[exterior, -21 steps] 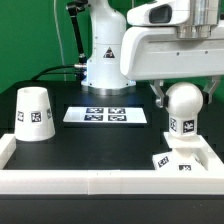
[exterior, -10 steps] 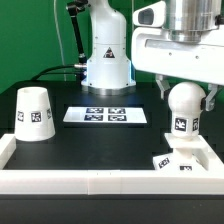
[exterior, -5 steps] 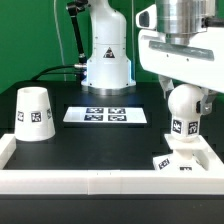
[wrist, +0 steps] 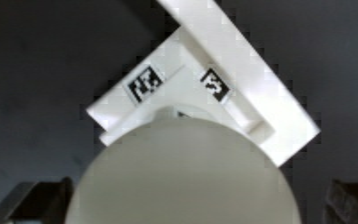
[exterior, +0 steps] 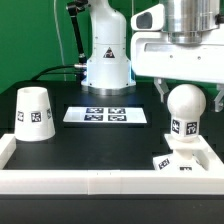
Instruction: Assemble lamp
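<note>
The ball-shaped bulb (exterior: 186,106) stands upright on the flat square base (exterior: 186,160) at the exterior view's right, in the corner of the white frame. My gripper (exterior: 186,98) hangs over it, one finger on each side of the ball, open, with small gaps to the ball. In the wrist view the bulb (wrist: 179,170) fills the space between the dark fingers (wrist: 48,200), and the tagged base (wrist: 194,85) lies beyond it. The tapered shade (exterior: 34,113) stands alone at the exterior view's left.
The marker board (exterior: 106,115) lies flat mid-table. A white frame wall (exterior: 90,180) runs along the front and sides of the black table. The arm's pedestal (exterior: 105,55) stands at the back.
The bulb has turned on the base, its tags now facing another way. My fingers have spread apart and let go of it.
</note>
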You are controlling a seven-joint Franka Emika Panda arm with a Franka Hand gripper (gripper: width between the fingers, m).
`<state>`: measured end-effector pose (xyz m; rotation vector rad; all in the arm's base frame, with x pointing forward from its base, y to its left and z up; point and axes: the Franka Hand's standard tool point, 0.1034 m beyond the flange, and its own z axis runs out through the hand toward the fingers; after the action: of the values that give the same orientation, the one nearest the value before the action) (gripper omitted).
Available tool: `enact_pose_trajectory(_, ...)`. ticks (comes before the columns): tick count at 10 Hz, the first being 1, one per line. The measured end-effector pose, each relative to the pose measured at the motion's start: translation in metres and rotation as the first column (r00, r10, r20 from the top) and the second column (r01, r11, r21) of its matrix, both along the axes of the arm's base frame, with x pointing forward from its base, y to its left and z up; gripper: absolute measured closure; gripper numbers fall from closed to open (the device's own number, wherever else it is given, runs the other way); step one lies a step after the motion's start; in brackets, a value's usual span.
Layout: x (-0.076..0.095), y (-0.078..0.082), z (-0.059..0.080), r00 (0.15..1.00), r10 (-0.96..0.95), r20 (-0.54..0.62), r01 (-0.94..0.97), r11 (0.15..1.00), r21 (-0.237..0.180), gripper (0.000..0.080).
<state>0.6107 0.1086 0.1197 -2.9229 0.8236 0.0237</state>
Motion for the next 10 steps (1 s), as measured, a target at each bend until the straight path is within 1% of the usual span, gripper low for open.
enact_pose_trajectory(2,-0.0017,-0.0003,-0.0003,0.974,0.226,0.036,-0.225,0.974,-0.008,0.0100)
enact_pose_trajectory(3,-0.0022,-0.0025,-0.0009,0.961,0.275,0.039,-0.274,0.962,-0.011,0.0100)
enact_pose_trajectory(5,-0.0023,-0.0032,-0.0016,0.905,0.422,0.052,-0.422,0.907,-0.021,0.0100)
enact_pose_trajectory(6,-0.0024,-0.0033,-0.0018,0.885,0.462,0.055,-0.462,0.887,-0.024,0.0100)
enact_pose_trajectory(7,-0.0018,-0.0037,-0.0021,0.829,0.555,0.065,-0.554,0.832,-0.036,0.0100)
enact_pose_trajectory(10,0.0039,-0.0052,-0.0037,0.585,0.805,0.094,-0.795,0.593,-0.129,0.0100)
